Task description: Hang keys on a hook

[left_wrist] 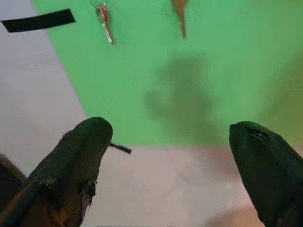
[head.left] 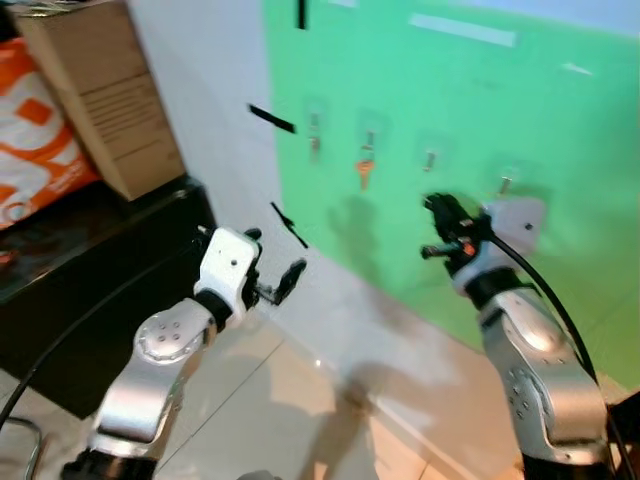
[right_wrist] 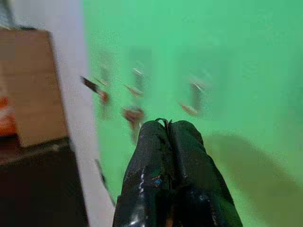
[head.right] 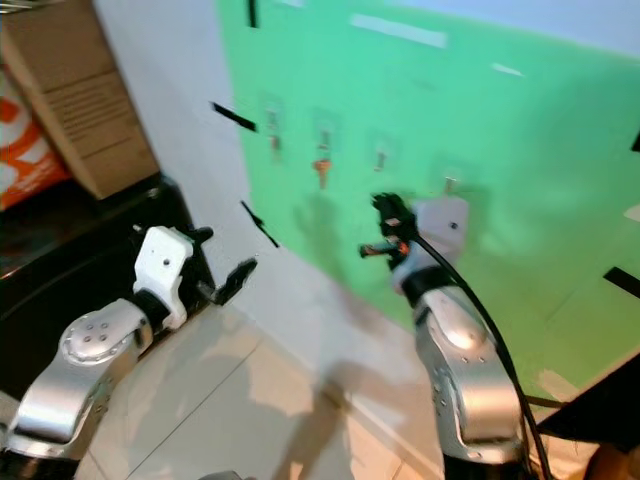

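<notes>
Pinched between the tips of the right gripper [right_wrist: 164, 125]: a thin wire loop [right_wrist: 162, 120], most likely the key ring. Keys themselves hidden behind the black fingers, which are pressed fully together. Held up in front of the green board [head.left: 480, 90], just below and beside the row of small hooks, not yet touching any of them.

To hang it well: pick the end hook [head.left: 505, 183] nearest the raised wrist, which looks bare, though too small to be sure. Bring the loop above the prong, tilt the wrist so the ring faces the board squarely, then lower until the wire catches. Open only once the ring sits on the hook; letting go early would risk a drop to the floor. Steer clear of the orange key [head.left: 366, 172] and the silver key [head.left: 314, 142] already hanging further along.

Right arm bent at the elbow, forearm rising steeply, wrist pointed at the board. Left gripper [left_wrist: 168, 127] lower down near the foot of the wall, fingers spread wide and holding nothing, aimed toward the board's bottom edge. To the left, a cardboard box [head.left: 100, 90] on a black cabinet [head.left: 90, 290].
</notes>
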Controlling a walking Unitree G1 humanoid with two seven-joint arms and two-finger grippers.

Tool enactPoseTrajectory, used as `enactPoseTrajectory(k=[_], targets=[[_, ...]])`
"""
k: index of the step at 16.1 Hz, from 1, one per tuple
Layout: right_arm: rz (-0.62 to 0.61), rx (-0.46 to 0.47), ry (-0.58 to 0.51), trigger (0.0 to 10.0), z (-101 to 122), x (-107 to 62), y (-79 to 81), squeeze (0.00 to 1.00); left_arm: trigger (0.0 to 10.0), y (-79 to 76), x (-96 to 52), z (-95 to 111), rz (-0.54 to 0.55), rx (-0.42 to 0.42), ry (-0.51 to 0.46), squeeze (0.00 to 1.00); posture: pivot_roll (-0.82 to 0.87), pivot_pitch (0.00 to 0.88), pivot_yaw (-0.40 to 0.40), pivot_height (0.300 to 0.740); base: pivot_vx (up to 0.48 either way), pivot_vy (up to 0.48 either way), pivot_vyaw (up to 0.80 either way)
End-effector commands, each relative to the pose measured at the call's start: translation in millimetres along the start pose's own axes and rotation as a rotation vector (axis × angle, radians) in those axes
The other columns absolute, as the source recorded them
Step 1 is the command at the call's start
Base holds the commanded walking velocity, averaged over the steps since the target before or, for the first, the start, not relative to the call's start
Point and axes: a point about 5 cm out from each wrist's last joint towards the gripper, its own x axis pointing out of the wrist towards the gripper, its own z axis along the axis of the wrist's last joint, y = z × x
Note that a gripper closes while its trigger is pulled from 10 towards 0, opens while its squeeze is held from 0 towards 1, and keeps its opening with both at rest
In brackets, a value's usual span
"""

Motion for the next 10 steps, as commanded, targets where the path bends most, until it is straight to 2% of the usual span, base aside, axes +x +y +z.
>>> enactPoseTrajectory(k=[1, 5, 8, 10], targets=[[0.024, 0.014, 0.005, 10.0, 0.2, 2.7, 1.9, 0.0, 10.0, -4.4, -1.5, 2.6, -0.059, -0.001, 0.002, 0.0, 0.01, 0.0, 0.035, 0.74, 0.0, 0.0, 0.0], [0.074, 0.02, -0.011, 10.0, 8.3, 16.1, 10.1, 0.0, 10.0, -10.2, -5.4, 7.4, -0.164, -0.007, -0.002, 0.0, 0.01, 0.0, 0.038, 0.74, 0.0, 0.0, 0.0], [0.084, 0.082, 0.011, 10.0, 12.6, 28.9, 12.1, 0.0, 10.0, -17.5, -11.0, 14.6, -0.278, -0.036, -0.006, 0.0, 0.01, 0.0, 0.041, 0.74, 0.0, 0.0, 0.0], [0.099, 0.069, 0.017, 10.0, 13.7, 32.6, 12.5, 0.0, 10.0, -17.5, -11.2, 13.9, -0.284, -0.035, 0.0, 0.0, 0.01, 0.0, 0.041, 0.74, 0.0, 0.0, 0.0]])
